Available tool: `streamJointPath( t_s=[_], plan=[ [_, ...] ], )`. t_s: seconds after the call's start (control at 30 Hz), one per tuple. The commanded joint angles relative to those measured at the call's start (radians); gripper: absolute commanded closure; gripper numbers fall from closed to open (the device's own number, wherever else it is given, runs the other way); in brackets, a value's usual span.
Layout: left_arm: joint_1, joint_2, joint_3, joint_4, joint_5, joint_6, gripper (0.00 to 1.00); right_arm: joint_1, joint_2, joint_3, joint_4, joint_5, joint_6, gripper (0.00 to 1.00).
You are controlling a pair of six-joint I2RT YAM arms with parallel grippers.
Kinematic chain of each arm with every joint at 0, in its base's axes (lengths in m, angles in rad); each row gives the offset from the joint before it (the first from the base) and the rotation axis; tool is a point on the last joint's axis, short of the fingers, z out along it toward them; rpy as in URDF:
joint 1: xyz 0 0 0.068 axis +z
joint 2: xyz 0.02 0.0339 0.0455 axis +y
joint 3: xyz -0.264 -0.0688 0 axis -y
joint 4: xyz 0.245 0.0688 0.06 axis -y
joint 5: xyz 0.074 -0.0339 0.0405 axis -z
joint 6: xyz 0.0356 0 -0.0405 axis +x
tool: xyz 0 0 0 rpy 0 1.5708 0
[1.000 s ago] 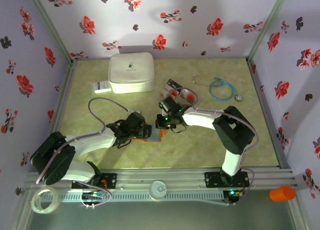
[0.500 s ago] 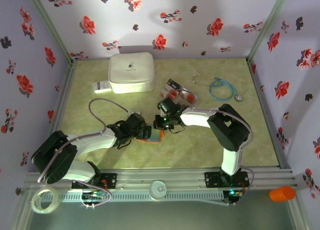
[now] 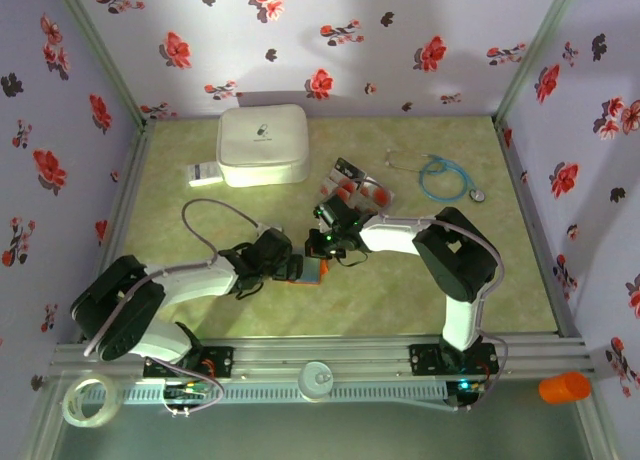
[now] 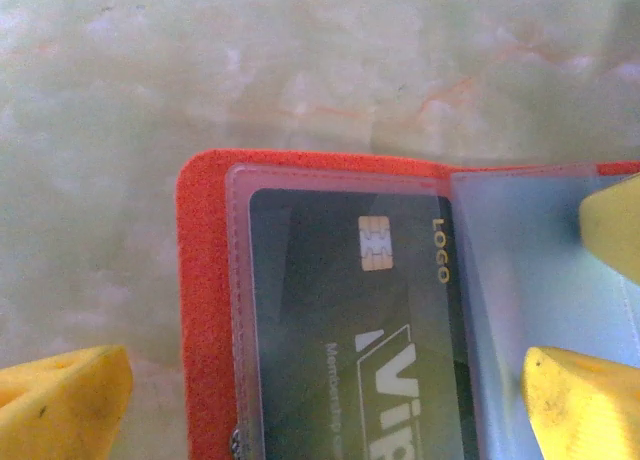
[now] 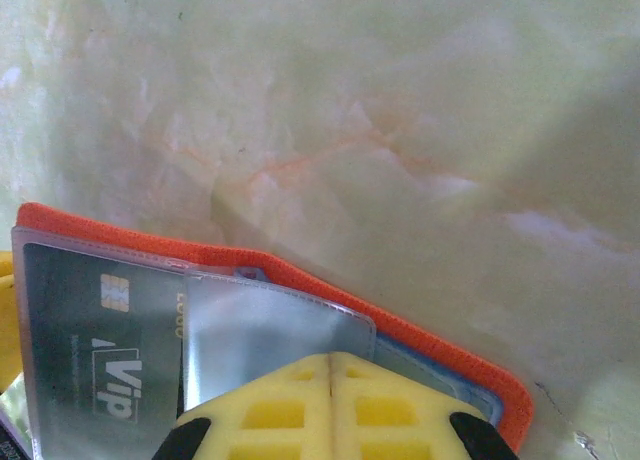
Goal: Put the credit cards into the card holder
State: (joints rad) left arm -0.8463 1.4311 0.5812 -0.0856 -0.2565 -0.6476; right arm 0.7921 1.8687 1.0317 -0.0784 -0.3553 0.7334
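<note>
Holder (image 4: 205, 310) laid open on desk (image 4: 300, 60), card (image 4: 340, 320) sleeved inside. Straddled by left gripper (image 4: 320, 395), jaws spread; right gripper (image 5: 330, 380) jaws pressed together.

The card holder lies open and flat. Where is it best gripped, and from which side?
On the card holder, probably its bare orange border, approached from the outer edge, left in the left wrist view. It lies flat on the table, and only this strip extends beyond the clear sleeve.

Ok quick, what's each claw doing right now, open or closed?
Left claw: open over the wallet, gripping nothing.
Right claw: closed, apparently pinching the wallet's clear pocket.
</note>
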Motion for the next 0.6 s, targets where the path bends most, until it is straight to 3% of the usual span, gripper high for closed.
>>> streamJointPath(
  t_s=[0.0,0.13,0.33,0.57],
  plan=[
    [-0.006,0.015,-0.021,0.014,0.005,0.011,0.02,0.007,0.018,-0.002,-0.006,-0.010,0.009,1.00],
    [-0.005,0.012,-0.035,0.022,0.002,0.004,0.06,0.006,-0.014,0.004,-0.022,-0.003,0.004,1.00],
    [-0.007,0.008,-0.043,0.032,0.002,-0.010,0.10,0.005,-0.081,-0.006,-0.045,0.035,0.006,0.75],
    [-0.010,-0.003,-0.047,0.033,0.002,-0.013,0.11,0.005,-0.076,-0.045,0.013,0.025,0.052,0.70]
  ],
)
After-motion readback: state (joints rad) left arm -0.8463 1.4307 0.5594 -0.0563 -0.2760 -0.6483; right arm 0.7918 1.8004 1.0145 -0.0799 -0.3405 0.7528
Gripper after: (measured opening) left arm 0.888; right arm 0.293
